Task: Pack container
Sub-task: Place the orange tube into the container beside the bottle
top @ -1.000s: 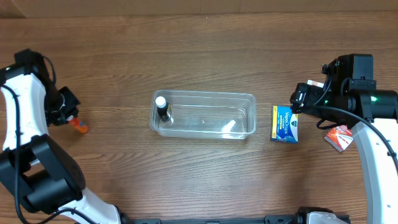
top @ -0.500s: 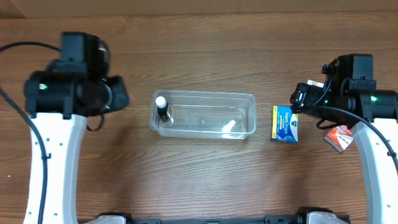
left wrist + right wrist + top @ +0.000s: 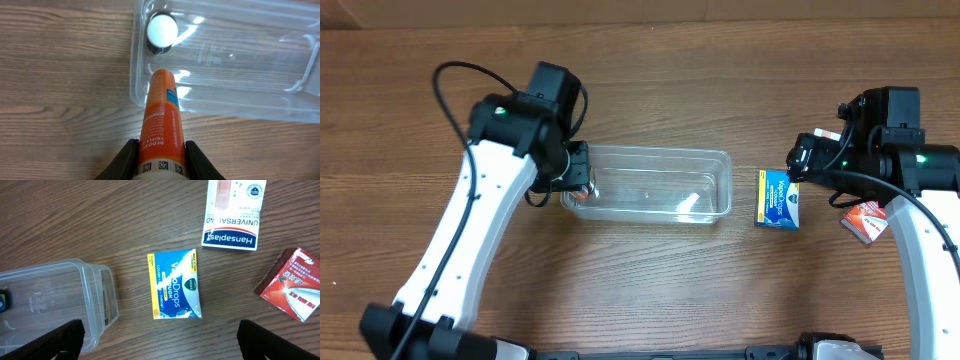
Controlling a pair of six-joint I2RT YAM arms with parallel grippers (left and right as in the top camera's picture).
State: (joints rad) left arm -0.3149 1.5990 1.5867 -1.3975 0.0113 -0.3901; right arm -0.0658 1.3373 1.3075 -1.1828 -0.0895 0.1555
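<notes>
The container (image 3: 650, 152) is set near the middle of the bench (image 3: 650, 290), long side across, well apart from every bench edge; open wood is seen in front of it and behind it. The left pincer (image 3: 161, 167) is held over the container's left end and is pinched on an orange tube (image 3: 161, 115), one finger (image 3: 125, 160) pressed to each side; the tube's tip is seen just past the left rim, over the container's floor. A white-capped bottle (image 3: 162, 31) is stood upright in a corner at that left end, just beyond the tube's tip; open floor is left across the rest of the container. The right pincer (image 3: 159, 332) is spread wide over the bench to the right of the container; a blue box (image 3: 175, 291) is laid flat below it, near the container's right rim but apart from it. A white box (image 3: 234, 212) and a red box (image 3: 292, 285) are laid farther right, apart from each other.
</notes>
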